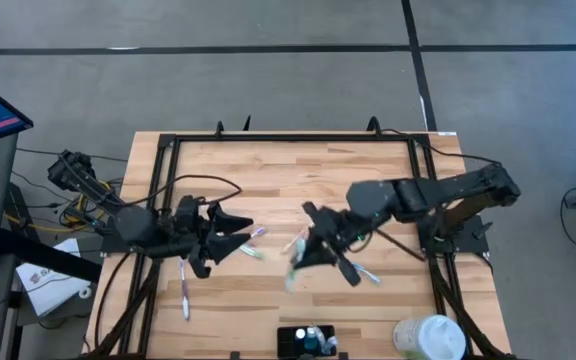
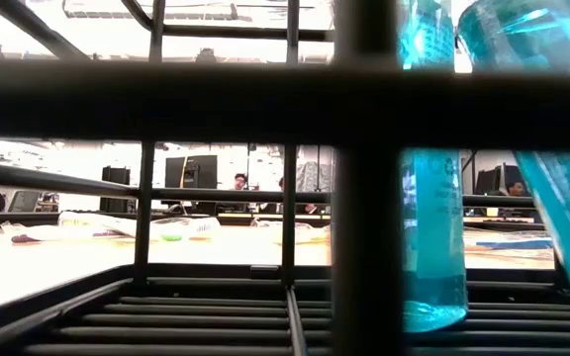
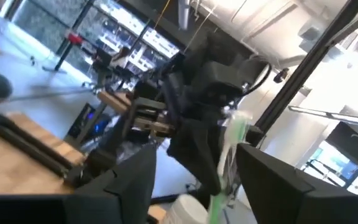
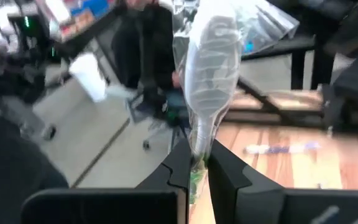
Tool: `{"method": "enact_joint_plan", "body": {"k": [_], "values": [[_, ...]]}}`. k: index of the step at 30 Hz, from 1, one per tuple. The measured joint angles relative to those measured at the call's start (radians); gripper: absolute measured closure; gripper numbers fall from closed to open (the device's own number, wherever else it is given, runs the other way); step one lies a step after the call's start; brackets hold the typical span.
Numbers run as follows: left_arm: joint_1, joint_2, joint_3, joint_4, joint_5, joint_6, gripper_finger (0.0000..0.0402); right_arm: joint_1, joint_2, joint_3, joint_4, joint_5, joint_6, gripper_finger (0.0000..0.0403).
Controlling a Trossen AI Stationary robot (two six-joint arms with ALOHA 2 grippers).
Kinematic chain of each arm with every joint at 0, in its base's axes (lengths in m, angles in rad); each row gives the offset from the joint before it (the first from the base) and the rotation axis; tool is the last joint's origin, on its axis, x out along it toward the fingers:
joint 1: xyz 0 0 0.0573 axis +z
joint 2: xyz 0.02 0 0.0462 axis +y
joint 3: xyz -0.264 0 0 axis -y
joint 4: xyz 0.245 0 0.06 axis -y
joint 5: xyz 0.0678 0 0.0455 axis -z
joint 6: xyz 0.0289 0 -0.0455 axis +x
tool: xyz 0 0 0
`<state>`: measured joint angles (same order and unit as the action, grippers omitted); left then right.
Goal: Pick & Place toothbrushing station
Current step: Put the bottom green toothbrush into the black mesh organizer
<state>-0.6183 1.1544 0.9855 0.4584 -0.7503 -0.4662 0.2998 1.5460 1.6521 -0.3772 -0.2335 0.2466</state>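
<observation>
Toothbrushing station (image 1: 306, 342), a black holder, sits at the table's (image 1: 268, 170) near edge. Right gripper (image 1: 303, 250) clamps a wrapped toothbrush (image 4: 211, 56); left gripper (image 1: 238, 232) spread wide, holding nothing.

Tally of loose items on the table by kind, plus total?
Toothbrushes: 6 that I can make out, one of them in the right pincer
Black holder: 1
Blue bottles in the holder: 2
White cup: 1
Total: 10
</observation>
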Motion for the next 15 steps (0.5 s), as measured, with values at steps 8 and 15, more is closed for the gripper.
{"method": "enact_joint_plan", "body": {"k": [8, 15], "values": [[-0.024, 0.101, 0.000, -0.082, 0.094, -0.118, 0.0265, 0.106, -0.022, -0.005, -0.173, 0.052, -0.089, 0.0382], [-0.039, 0.252, 0.001, -0.012, -0.012, -0.253, 0.0322, 0.161, -0.121, -0.155, -0.158, 0.099, -0.100, 0.0382]]}}
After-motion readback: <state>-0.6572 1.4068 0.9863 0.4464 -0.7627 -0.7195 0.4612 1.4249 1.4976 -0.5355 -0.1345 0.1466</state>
